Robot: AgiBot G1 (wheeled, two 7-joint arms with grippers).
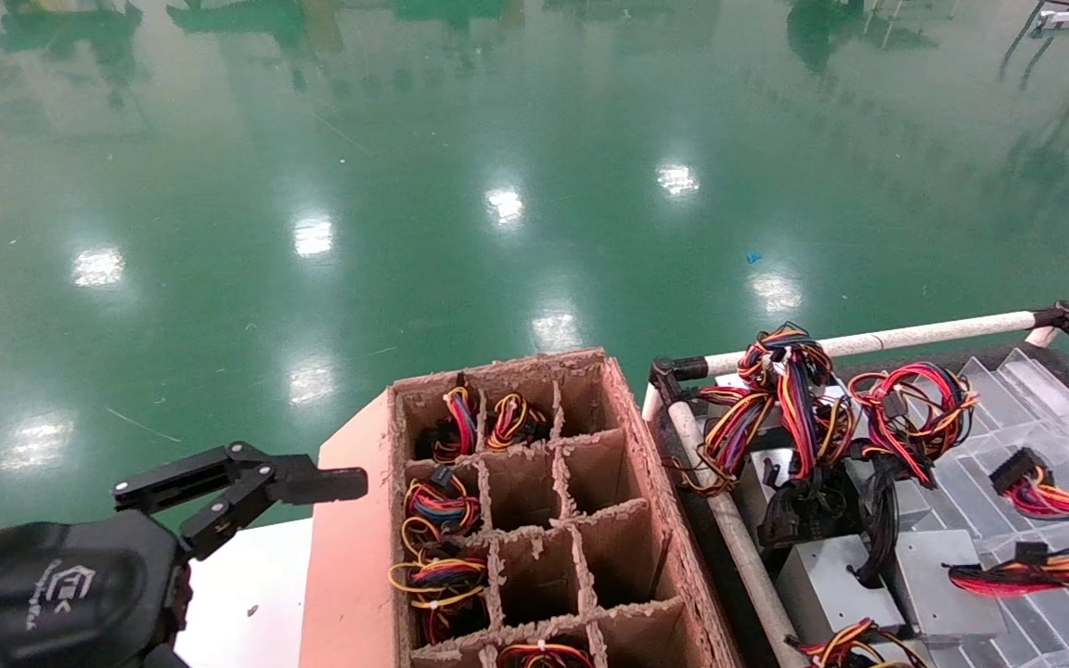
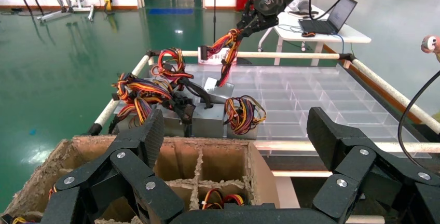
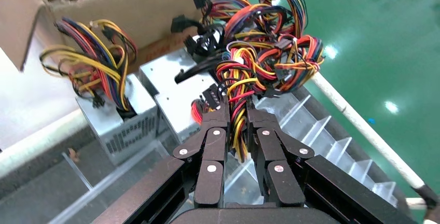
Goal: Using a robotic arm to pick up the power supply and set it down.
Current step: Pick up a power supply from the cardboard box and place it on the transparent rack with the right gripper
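Power supply (image 2: 217,92): a silver-grey metal box that sits tilted in the clear compartmented tray (image 2: 311,92), among other grey boxes (image 1: 827,584) and tangled cable loops. In the head view the tray lies at 3 o'clock of the cardboard carton (image 1: 646,464), bounded by a white tube rail (image 1: 915,332).

Right gripper (image 3: 236,112): narrow, its two black linkage fingers (image 3: 212,130) pinched on the red, orange, yellow and black wire bundle (image 3: 237,94) that trails from the power supply (image 3: 174,92). In the left wrist view this gripper (image 2: 244,24) hangs above the tray, with the bundle (image 2: 228,47) running down from it toward the box. Whether the box is clear of the tray floor cannot be told.

Left gripper (image 1: 247,492): wide, holding nothing, at 9 o'clock of the carton and level with its rim. Its own camera shows both fingers (image 2: 148,136) spread far apart, only the left one in front of the carton's divided cells (image 2: 200,169), several of which contain wire coils (image 1: 442,506).
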